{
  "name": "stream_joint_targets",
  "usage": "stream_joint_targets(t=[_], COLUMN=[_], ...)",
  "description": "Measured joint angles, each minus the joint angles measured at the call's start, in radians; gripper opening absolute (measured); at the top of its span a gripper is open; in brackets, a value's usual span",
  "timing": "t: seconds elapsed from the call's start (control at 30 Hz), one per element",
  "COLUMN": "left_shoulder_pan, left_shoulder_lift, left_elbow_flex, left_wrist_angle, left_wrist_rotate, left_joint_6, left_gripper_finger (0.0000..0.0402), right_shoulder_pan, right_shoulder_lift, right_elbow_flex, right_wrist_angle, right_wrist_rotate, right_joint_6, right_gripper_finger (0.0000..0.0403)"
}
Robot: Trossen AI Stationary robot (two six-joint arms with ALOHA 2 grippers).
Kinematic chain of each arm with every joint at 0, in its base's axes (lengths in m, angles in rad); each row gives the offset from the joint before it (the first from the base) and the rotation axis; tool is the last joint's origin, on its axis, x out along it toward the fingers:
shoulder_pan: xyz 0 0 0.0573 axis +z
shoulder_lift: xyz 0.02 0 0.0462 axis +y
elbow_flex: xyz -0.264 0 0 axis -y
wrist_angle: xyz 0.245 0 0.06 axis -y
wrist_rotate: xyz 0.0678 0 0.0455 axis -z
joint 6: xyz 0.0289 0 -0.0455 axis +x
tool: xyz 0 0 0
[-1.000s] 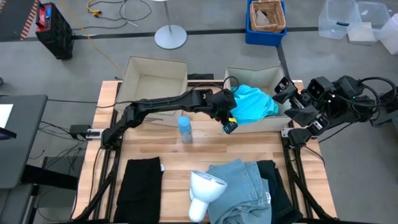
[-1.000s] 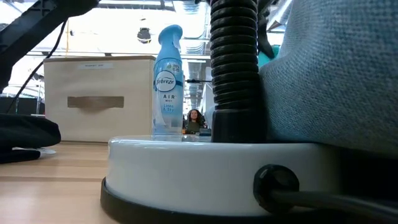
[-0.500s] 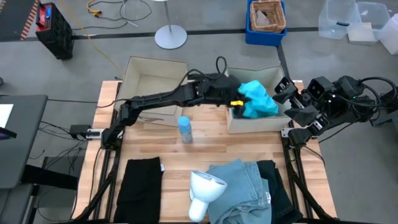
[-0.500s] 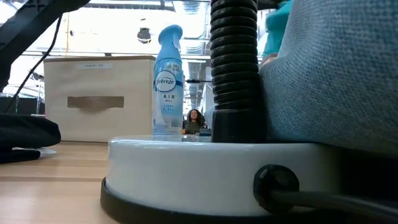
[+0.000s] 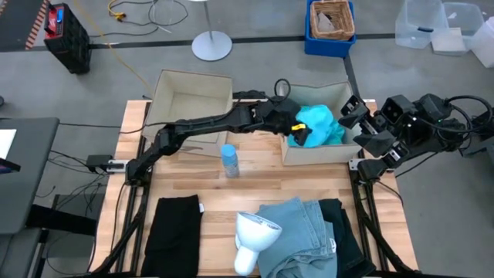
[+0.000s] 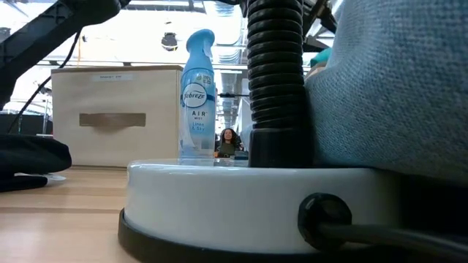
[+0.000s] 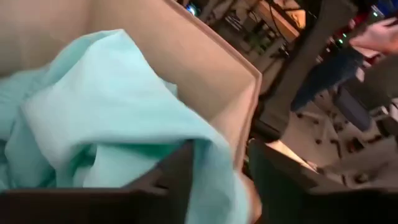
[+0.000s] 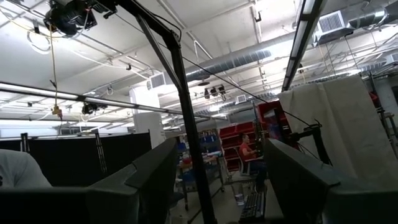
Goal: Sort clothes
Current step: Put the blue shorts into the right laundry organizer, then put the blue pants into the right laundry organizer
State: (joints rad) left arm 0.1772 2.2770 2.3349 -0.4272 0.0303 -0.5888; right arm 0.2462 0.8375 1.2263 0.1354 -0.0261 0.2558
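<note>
A bright turquoise garment (image 5: 318,123) lies bunched inside the right beige box (image 5: 318,152); it fills the left part of the left wrist view (image 7: 112,112). My left gripper (image 5: 296,130) reaches over that box's near left corner, fingers apart, with a fold of the garment between them. A grey-blue garment (image 5: 297,232) lies at the table's near edge, partly over a dark one (image 5: 343,228). A black garment (image 5: 174,224) lies at the near left. My right gripper (image 5: 353,116) waits open beyond the table's right edge, pointing upward. My left gripper has a fold of the turquoise garment (image 7: 217,165) running between its two spread fingers (image 7: 177,180). The fingers come in near level from the table's left side. The rest of the garment lies slack in the box ahead. Whether the fingers still press the fold, I cannot tell.
A second beige box (image 5: 193,99) stands at the far left. A small blue spray bottle (image 5: 229,160) stands upright mid-table. A white lamp-like stand (image 5: 253,232) with a black ribbed hose (image 6: 274,73) sits at the near edge. A person (image 6: 229,141) sits in the room behind.
My left gripper has gone from the right box's near wall up and toward the far edge, tipping from downward to nearly level. The turquoise garment went with it, rose briefly above the box, and now lies bunched lower inside it.
</note>
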Motion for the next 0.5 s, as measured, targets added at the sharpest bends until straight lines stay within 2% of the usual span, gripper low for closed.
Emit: stream_joint_targets(t=[0.1,0.2,0.5], left_shoulder_pan=[0.0,0.0,-0.02], left_shoulder_lift=[-0.001,-0.024,-0.131], left_elbow_flex=[0.019,0.02,0.021], left_wrist_angle=[-0.014,-0.012,-0.05], left_wrist_rotate=[0.046,0.044,0.044], left_joint_6=[-0.018,-0.025,0.1], left_gripper_finger=[0.0214,0.0242,0.0235], right_shoulder_pan=[0.0,0.0,0.0], right_shoulder_lift=[0.0,0.0,0.0], right_elbow_flex=[0.0,0.0,0.0], right_wrist_angle=[-0.001,-0.001,-0.032], right_wrist_rotate=[0.0,0.0,0.0], right_joint_6=[0.0,0.0,0.007], right_gripper_finger=[0.026,0.026,0.026])
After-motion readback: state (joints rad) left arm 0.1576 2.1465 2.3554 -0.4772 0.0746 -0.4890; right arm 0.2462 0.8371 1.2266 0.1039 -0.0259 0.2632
